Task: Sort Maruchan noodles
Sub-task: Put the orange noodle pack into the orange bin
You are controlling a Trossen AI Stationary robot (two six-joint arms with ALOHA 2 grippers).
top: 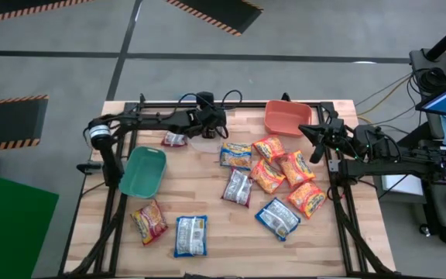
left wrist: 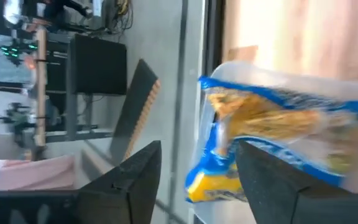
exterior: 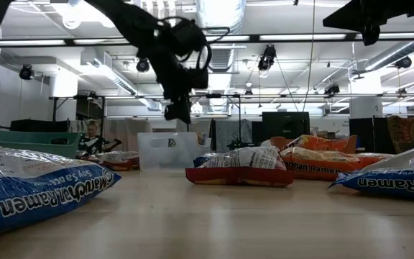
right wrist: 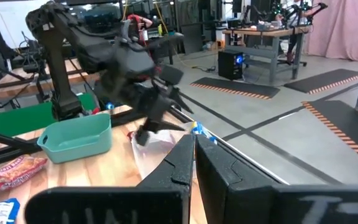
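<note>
Several Maruchan packets lie flat on the wooden table: orange-red ones (top: 295, 167), blue-and-yellow ones (top: 190, 235) and red-and-white ones (top: 238, 186). My left gripper (top: 210, 124) hangs open near the far edge, above a clear bin (exterior: 167, 150). In the left wrist view a blue-and-yellow packet (left wrist: 272, 124) lies in that bin between my open fingers (left wrist: 197, 146), just let go. My right gripper (top: 317, 143) waits shut at the right side, beside the orange bin (top: 287, 118).
A teal bin (top: 144, 172) stands at the table's left side, with a red-and-white packet (top: 174, 139) just beyond it. A dark metal frame (top: 339, 201) runs along the table's edges. Bare wood lies in the near middle, between the packets.
</note>
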